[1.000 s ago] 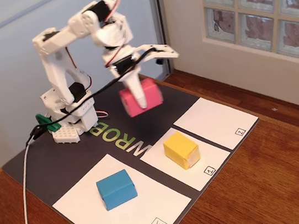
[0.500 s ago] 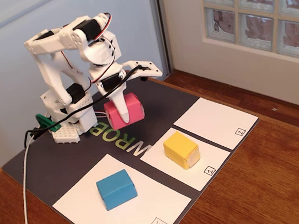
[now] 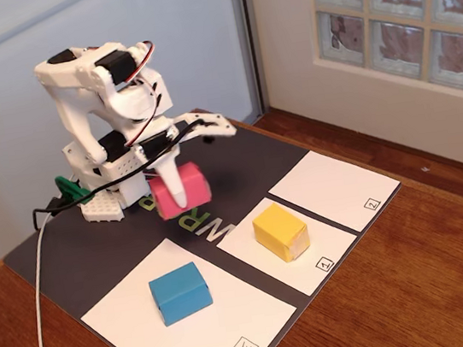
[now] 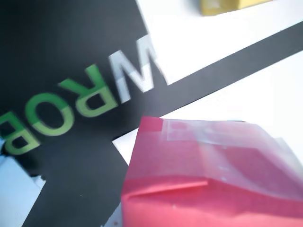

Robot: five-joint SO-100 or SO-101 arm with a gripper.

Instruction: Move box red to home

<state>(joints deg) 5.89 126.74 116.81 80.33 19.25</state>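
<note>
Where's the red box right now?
In the fixed view the red box is held in the gripper above the dark mat, just behind the Home sheet and left of the yellow block.

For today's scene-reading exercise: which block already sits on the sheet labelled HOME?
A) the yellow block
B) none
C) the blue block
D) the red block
C: the blue block rests on the Home sheet, while the red block hangs in the claw.
</note>
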